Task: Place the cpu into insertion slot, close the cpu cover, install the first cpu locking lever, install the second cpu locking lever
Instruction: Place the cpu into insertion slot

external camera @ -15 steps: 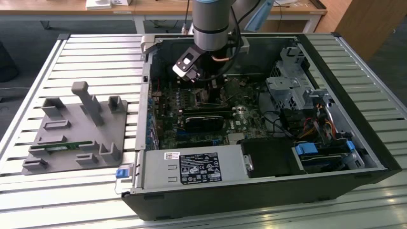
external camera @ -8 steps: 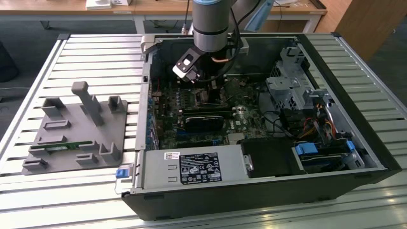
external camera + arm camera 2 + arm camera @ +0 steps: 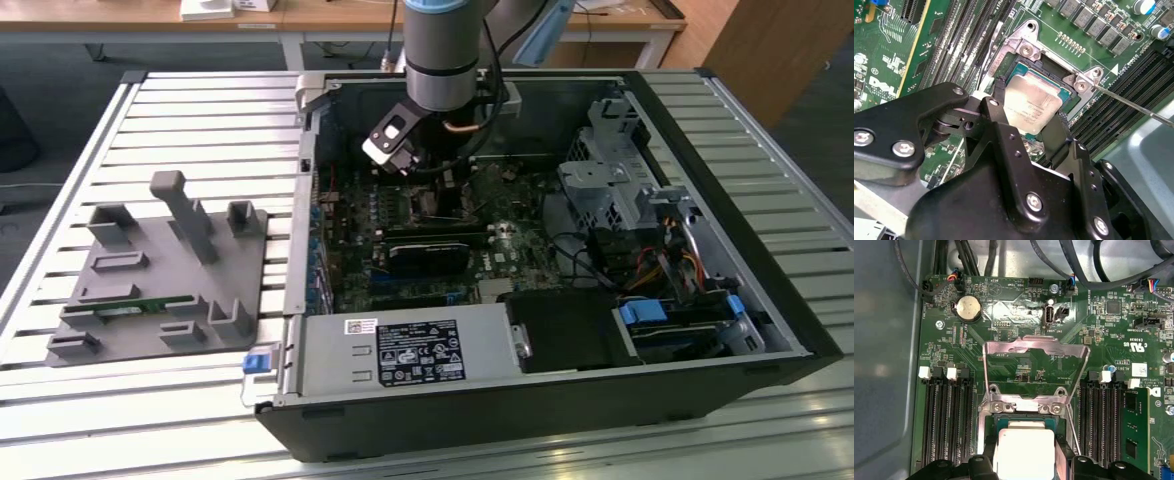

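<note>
My gripper (image 3: 422, 185) reaches down into the open computer case, over the motherboard. In both wrist views its black fingers (image 3: 998, 102) sit against two opposite edges of the cpu (image 3: 1036, 97), a small square chip with a dull grey face, and are shut on it. The cpu (image 3: 1024, 440) lies level in or just above the insertion slot (image 3: 1026, 48), whose silvery rim (image 3: 1024, 407) shows around it. The cpu cover (image 3: 1036, 342) stands swung up and open behind the socket. A thin wire locking lever (image 3: 1134, 102) sticks out, unlatched, beside the socket.
Long black memory slots (image 3: 946, 420) flank the socket on both sides. Around the board in the case are the power supply (image 3: 400, 352), a metal drive cage (image 3: 607, 185) and cables. A grey fixture (image 3: 160, 270) stands on the slatted table at the exterior view's left.
</note>
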Action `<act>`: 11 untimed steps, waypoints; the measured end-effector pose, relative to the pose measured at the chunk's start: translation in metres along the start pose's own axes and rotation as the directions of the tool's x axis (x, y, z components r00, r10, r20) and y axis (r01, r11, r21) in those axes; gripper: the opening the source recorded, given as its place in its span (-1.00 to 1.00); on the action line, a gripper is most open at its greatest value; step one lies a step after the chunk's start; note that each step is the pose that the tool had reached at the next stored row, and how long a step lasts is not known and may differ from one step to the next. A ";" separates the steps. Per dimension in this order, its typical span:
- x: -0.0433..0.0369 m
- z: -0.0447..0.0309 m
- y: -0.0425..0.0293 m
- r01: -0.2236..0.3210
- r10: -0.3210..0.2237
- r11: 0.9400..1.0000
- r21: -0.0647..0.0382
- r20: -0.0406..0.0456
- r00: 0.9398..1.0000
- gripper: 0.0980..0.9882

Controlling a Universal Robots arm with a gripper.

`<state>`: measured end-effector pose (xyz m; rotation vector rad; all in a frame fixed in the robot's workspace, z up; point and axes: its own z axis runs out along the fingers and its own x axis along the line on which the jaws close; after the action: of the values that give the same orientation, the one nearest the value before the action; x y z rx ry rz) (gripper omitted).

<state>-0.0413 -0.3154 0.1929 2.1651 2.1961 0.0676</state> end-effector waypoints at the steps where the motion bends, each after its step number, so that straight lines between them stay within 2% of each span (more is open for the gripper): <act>1: 0.0000 0.0000 0.0000 0.000 0.000 1.000 0.000 0.000 1.000 -0.01; 7: 0.0004 0.0006 0.0002 0.000 0.000 1.000 -0.001 -0.002 1.000 -0.01; 8: 0.0003 0.0005 0.0002 0.000 0.000 1.000 -0.001 -0.001 1.000 0.01; 9: 0.0002 0.0004 0.0001 0.000 0.000 1.000 -0.001 -0.001 1.000 0.15; 11: 0.0001 0.0002 0.0000 0.000 0.000 1.000 0.000 0.000 1.000 0.15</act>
<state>-0.0413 -0.3154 0.1927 2.1650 2.1958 0.0678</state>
